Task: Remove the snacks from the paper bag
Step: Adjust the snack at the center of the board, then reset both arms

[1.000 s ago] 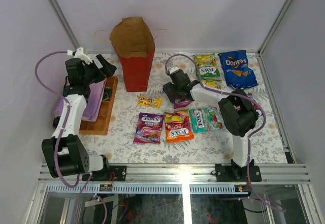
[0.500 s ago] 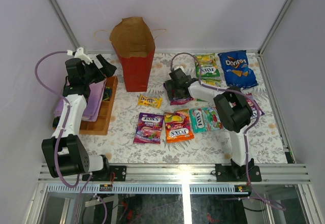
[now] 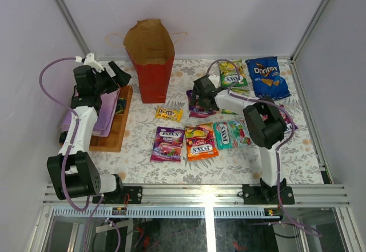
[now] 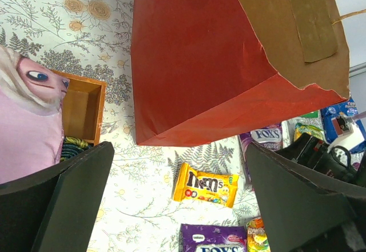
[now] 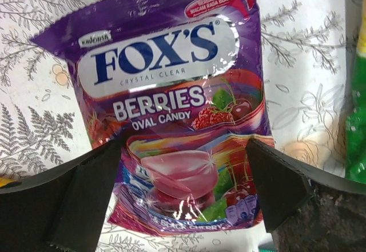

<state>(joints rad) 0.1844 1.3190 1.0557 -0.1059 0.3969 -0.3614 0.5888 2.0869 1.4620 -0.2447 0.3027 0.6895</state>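
- Right claw (image 5: 183, 149) is hanging wide open, fingers straddling the near half of the purple Fox's Berries packet (image 5: 171, 92). No squeeze showing on it.
- That packet is lying flat on the tabletop (image 3: 143, 163), label up, toward the far edge, between the paper bag (image 3: 151, 75) and the green packs (image 3: 231, 76).
- Change over the last second: the right claw has been turning almost on the spot, and the Berries packet has stayed about where it was.
- Left claw (image 4: 178, 149) is also gaping wide with nothing in it, and has not been moving. It is hovering at the left edge over the wooden tray (image 3: 117, 132) and the pink cloth (image 3: 106, 112), looking at the bag's red side.
- The bag is standing upright at the far edge, left of middle, mouth open, same spot throughout.
- The other snacks are already sitting out: M&M's packet (image 3: 168, 114) just in front of the bag, another purple pack (image 3: 167, 143) and an orange pack (image 3: 199, 142) mid-tabletop, Doritos bag (image 3: 267, 78) in the far right corner.
- Read: this packet is getting parked, so the task is looking close to finished.
- Can't tell whether the bag is still hiding anything, as its bottom is out of sight.
- Next is probably lifting the right claw clear and checking the bag.
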